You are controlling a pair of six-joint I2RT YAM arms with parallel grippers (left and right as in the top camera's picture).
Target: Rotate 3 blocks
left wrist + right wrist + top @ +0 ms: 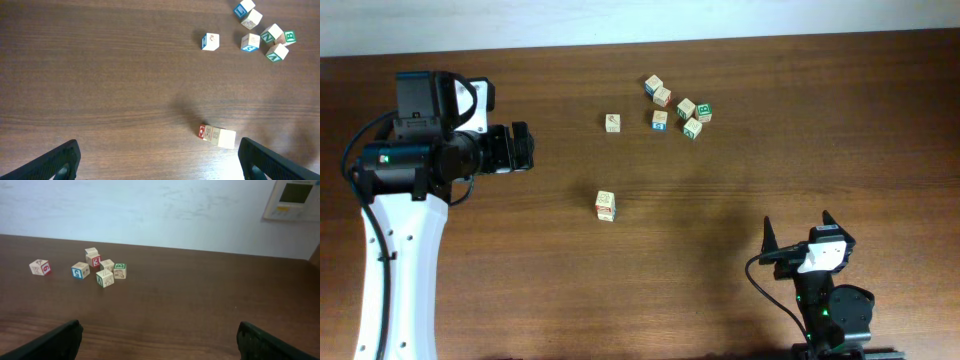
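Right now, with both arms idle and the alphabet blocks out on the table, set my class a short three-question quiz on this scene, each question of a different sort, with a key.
1. True or false: the left gripper and the right gripper both stand open with nothing between their fingers.
2. The middle blocks, set tight together, are:
A. apart from all other blocks, nearer the arms than the far cluster
B. inside that cluster
C. under the right gripper
3. How many blocks make up the far cluster, not counting the single block on the left arm's side of it?

Key: 1 true; 2 A; 3 six.
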